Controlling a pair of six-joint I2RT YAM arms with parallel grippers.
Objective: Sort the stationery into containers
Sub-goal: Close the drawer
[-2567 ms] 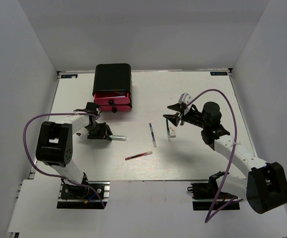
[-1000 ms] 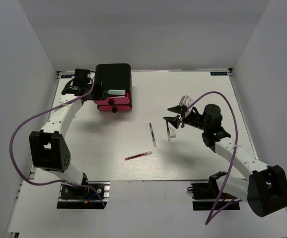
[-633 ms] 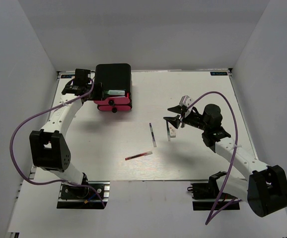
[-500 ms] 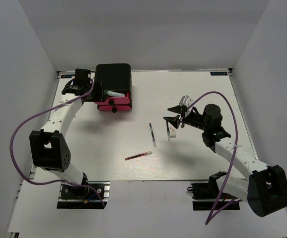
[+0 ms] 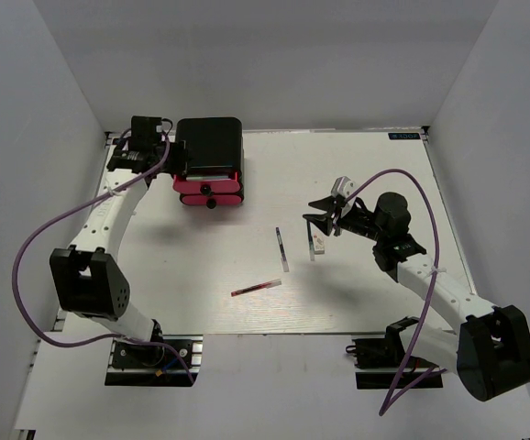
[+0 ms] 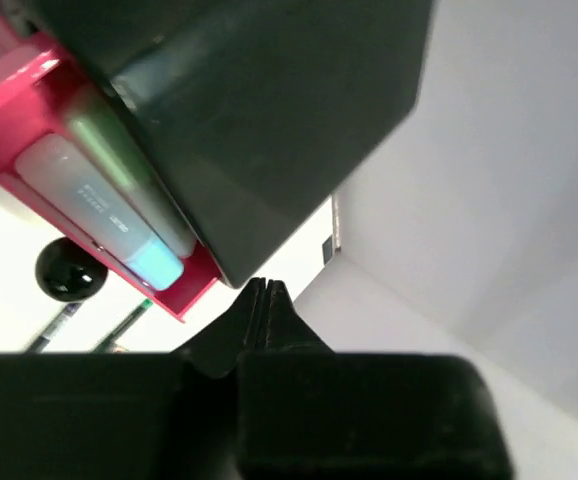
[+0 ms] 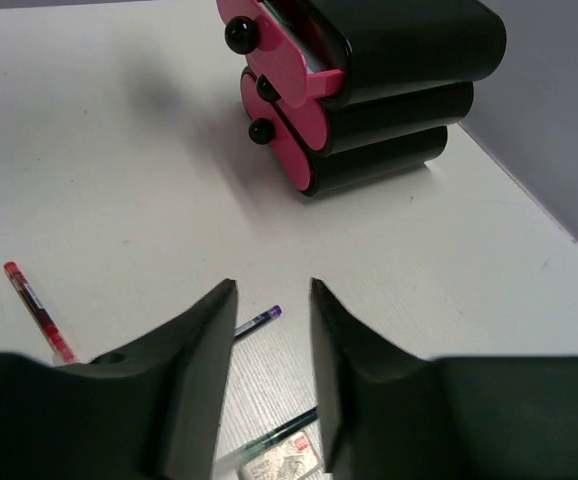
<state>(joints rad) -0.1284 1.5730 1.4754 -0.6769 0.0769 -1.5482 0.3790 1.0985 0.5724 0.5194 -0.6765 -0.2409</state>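
Observation:
The black box (image 5: 208, 142) with three pink-red drawers (image 5: 208, 190) stands at the back left. Its top drawer (image 6: 9, 95) is pulled out and holds a light-blue marker (image 6: 99, 215) and a green marker (image 6: 119, 150). My left gripper (image 5: 175, 160) is shut and empty beside the box's left side, and it also shows in the left wrist view (image 6: 264, 285). A red pen (image 5: 256, 287), a dark pen (image 5: 281, 249) and a white block (image 5: 319, 243) lie on the table. My right gripper (image 7: 272, 290) is open above a second dark pen (image 7: 279, 440). No orange marker shows.
White walls close the table on three sides. The box stands near the back edge. A purple-tipped pen (image 7: 259, 320) and the red pen (image 7: 34, 305) lie nearer the front edge than my right gripper and the box (image 7: 389, 80).
My left arm carried the light-blue marker from the table to the top drawer, left it there and drew back to the box's left side. The right arm has barely moved.

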